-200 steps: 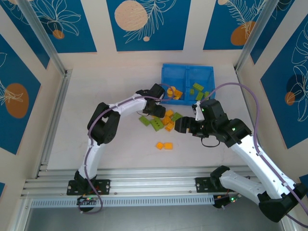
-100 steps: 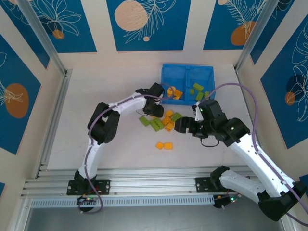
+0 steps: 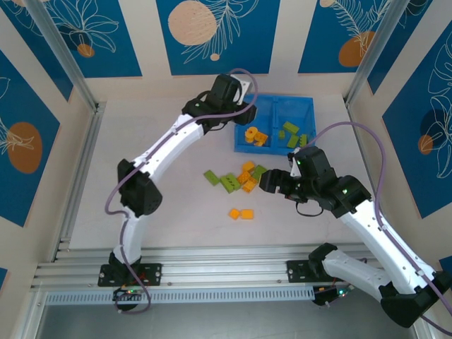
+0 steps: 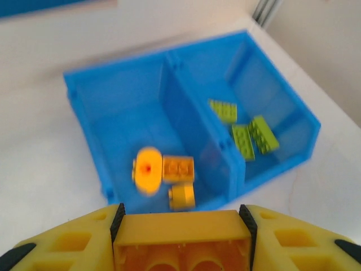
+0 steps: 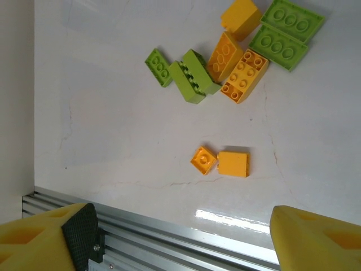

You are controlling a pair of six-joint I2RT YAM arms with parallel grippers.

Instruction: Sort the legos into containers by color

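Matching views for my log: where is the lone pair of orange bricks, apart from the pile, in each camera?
Top external: orange pair on the table, just below the mixed pile.
Right wrist: mid-frame, below the same pile.
Left wrist: a held orange brick and the blue tray instead.
Shared landmark: the mixed pile.

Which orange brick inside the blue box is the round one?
The round orange-yellow plastic brick farthest left in the left compartment of the bright blue plastic tray; the two orange bricks beside it are boxy.
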